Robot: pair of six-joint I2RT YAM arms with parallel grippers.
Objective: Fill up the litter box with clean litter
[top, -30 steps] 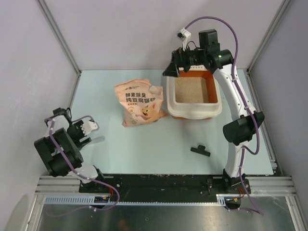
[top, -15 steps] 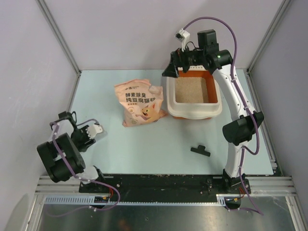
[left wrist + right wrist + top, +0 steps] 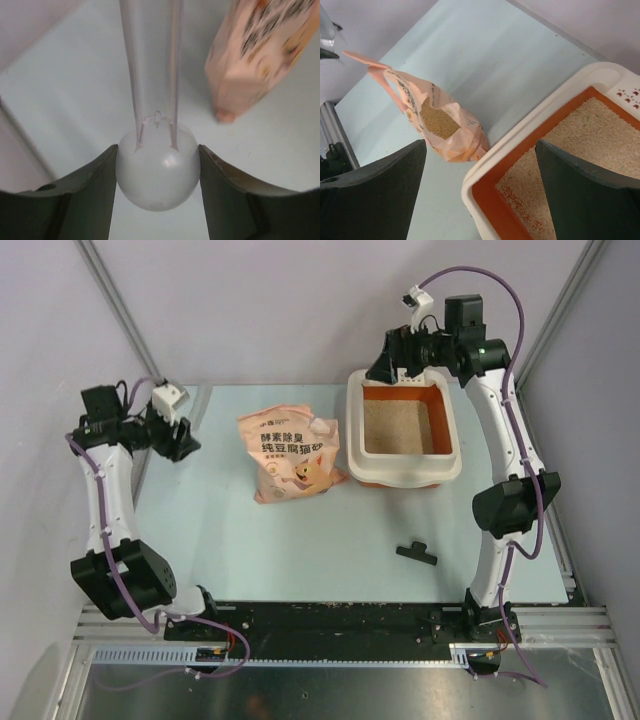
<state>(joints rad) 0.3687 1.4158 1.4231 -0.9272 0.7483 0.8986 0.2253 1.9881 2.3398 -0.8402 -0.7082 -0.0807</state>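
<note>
Tan litter (image 3: pixel 397 427) covers the floor of the litter box (image 3: pixel 400 472), which sits on the far-right part of the desk (image 3: pixel 300 530), its perforated strip (image 3: pixel 626 93) at the far end. The pink-peach bag (image 3: pixel 292 455) stands upright just left of the box, approx mid-desk toward the far edge. Its near-right corner touches the box's left wall. On the R wrist cam I see the bag mouth gaping, w/ more tan granules (image 3: pixel 439 120) inside.

R pincer (image 3: pixel 386 367) hangs above the box's far-left corner, fingers wide apart, nothing btwn them.

L pincer (image 3: pixel 183 442) is up by the far-left corner of the desk, well apart from the bag. On the L wrist cam its two fingers (image 3: pixel 95 185) press on either side of a white ball (image 3: pixel 158 175), so I read it as clamped on that. A clear strip (image 3: pixel 150 60) runs out from the ball, away from the pincer, over bare desk. I can't tell what that clear piece is, and I can't make it out on the top cam.

A small black clip (image 3: pixel 416 553) lies on its own toward the near edge, right of centre, well apart from box & bag.
</note>
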